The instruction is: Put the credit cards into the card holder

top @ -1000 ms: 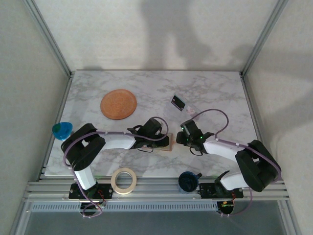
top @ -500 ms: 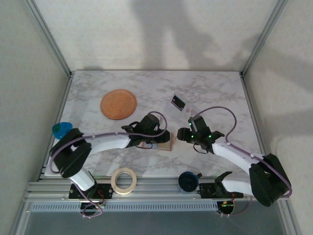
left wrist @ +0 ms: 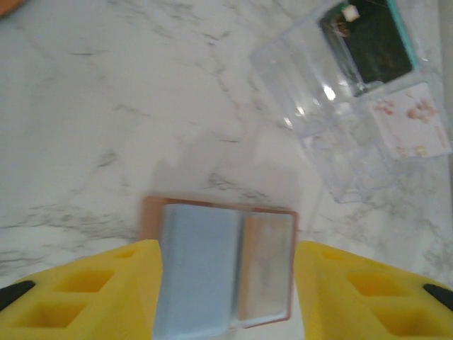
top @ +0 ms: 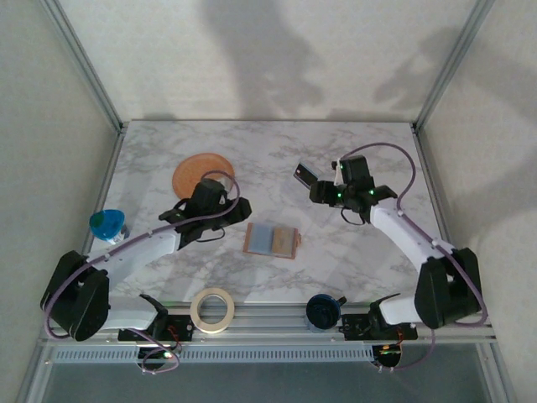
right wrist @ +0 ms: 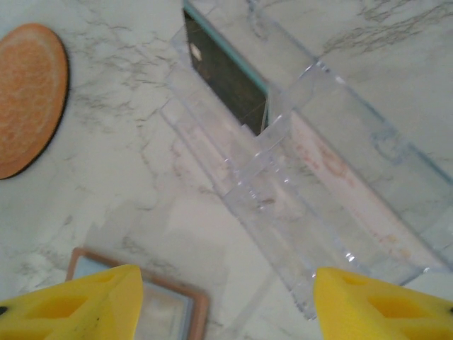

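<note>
the card holder (top: pixel 271 241) lies open on the tabletop (top: pixel 361 151), with a pale blue card (left wrist: pixel 195 269) in it. a clear plastic case (right wrist: pixel 283 191) holds a dark card (right wrist: pixel 223 78) and a white card (left wrist: pixel 414 120) with pink print, too blurred to read. the left pincer (left wrist: pixel 226 290) and the right pincer (right wrist: pixel 230 297) are open and hold nothing.

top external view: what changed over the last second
Both arms drew away from the card holder: the left gripper swung back and left toward the orange disc, and the right gripper went to the far side toward the dark card. Both stand open, holding nothing. The card holder, orange disc, tape roll and dark card kept their places.
</note>
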